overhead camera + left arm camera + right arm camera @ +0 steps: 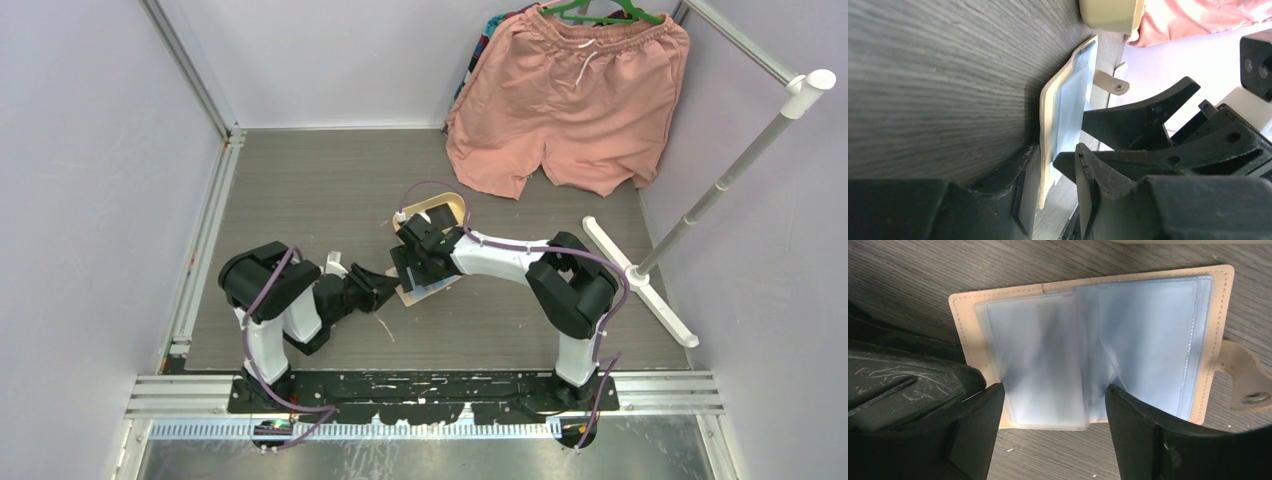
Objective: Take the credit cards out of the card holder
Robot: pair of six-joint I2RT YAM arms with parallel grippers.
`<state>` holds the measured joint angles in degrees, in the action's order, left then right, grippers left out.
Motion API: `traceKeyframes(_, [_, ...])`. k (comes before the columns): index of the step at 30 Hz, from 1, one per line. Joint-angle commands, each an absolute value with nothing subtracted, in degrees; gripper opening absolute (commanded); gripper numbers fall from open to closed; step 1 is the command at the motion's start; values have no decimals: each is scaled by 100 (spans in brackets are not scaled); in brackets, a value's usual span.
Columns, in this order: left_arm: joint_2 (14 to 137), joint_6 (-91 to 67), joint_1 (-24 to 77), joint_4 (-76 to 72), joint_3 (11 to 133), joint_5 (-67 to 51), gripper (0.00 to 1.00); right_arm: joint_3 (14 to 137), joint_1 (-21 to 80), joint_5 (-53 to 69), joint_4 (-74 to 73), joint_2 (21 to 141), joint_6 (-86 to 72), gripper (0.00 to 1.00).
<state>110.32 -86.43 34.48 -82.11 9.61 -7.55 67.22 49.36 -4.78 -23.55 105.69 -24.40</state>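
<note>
Here we are, mid-desk (330, 180): the holder (964, 335) lies spread open and flat, just in front of the cream tray (1110, 12). The cover is tan and leather-like with a stitched edge and rounded corners. Its snap tab (1248, 385) sticks out at one side, showing a metal stud.

Inside is a stack of frosted, pale-blue plastic sleeves (1148, 335), glossy and floppy, one leaf arching up at the spine. The cards themselves? I can't pick them out through that frosting.

The right tool (1053, 395) hangs directly over the sleeves, jaws spread wide, one finger on each side of the middle leaf, gripping nothing.

The left tool (378, 292) comes in low and level with the desk, at the holder's near corner. The cover's edge sits between its part-open jaws, and one finger looks to be against the tan cover. Whether it's actually pinching, I can't tell.

How will it handle? My read is light, thin and slippery. The cover should bend and slide if nothing pins it. The sleeves will buckle rather than push back. A card ought to be stiff but slick, with only a narrow edge to catch at a sleeve's mouth. So anchor the cover by its corner or spine, then pinch an exposed card edge and draw it straight out along the sleeve.
</note>
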Motion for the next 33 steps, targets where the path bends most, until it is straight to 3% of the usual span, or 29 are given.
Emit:
traceKeyframes(1, [10664,-8248,3544,-7293,732,-551,34,6526,4921,-217,-2289,10764,-2652,79])
traceKeyframes(3, [10623,-8187,3548,-7152,774,-549,31,6522,4917,-205,-2293,10780,-2651,79])
traceKeyframes(7, [10887,-8215,3559,-7432,873,-580,11,6522,4917,-193,-2284,10793,-2646,79])
traceKeyframes(13, [11210,-8229,3591,-7805,836,-503,8,6517,4910,-167,-2288,10813,-2637,79])
traceKeyframes(16, [11259,-8158,3590,-7882,850,-477,0,6513,4903,-158,-2287,10806,-2637,79])
traceKeyframes(33, [10568,-7740,3586,-7168,874,-574,0,6879,4243,-1019,-2868,10783,-2250,79])
